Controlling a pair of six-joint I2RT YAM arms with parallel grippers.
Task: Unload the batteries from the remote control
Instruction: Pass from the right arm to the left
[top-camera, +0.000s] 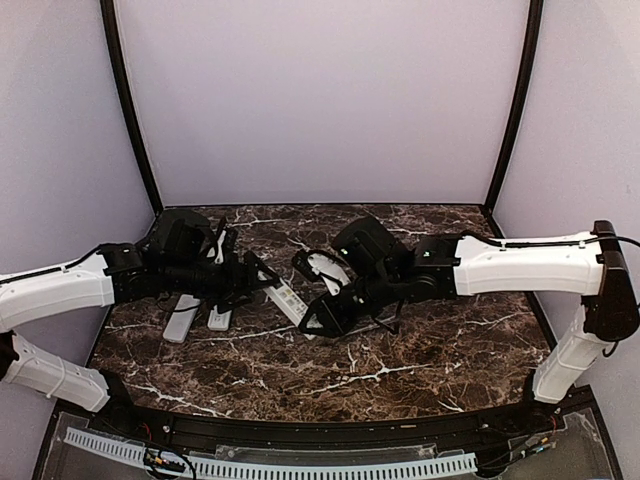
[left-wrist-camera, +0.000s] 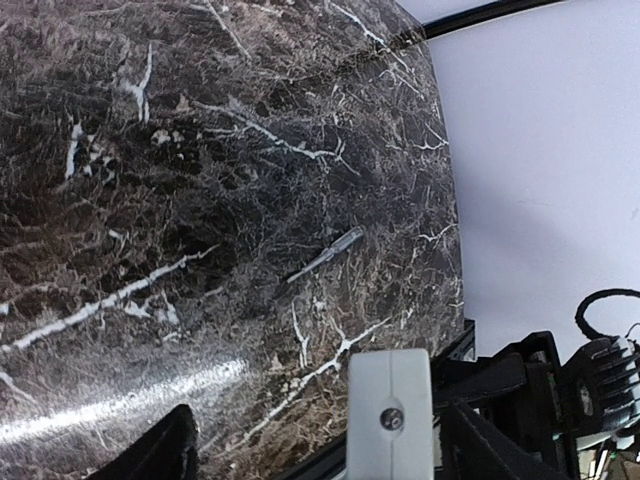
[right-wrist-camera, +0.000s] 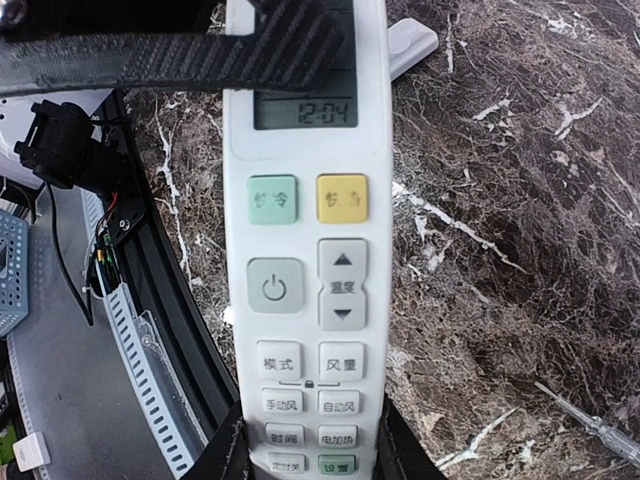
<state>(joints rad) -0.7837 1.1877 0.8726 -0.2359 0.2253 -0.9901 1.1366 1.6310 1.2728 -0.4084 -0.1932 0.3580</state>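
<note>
Between the fingers of my right gripper (right-wrist-camera: 312, 452) sits the remote control (right-wrist-camera: 305, 250), clamped at its button end. Its long axis runs straight out from the gripper, display end farthest, face toward the wrist camera. I can't see the batteries. The left gripper (left-wrist-camera: 318, 440) meets the far end with jaws spread, one finger (right-wrist-camera: 180, 55) across the display end. Both arms are stretched low, reaching inward over the marble table (top-camera: 420, 350).

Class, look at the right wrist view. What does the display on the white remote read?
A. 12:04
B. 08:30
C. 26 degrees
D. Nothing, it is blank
A: the display near the top of the remote shows the digits 12:04.
</note>
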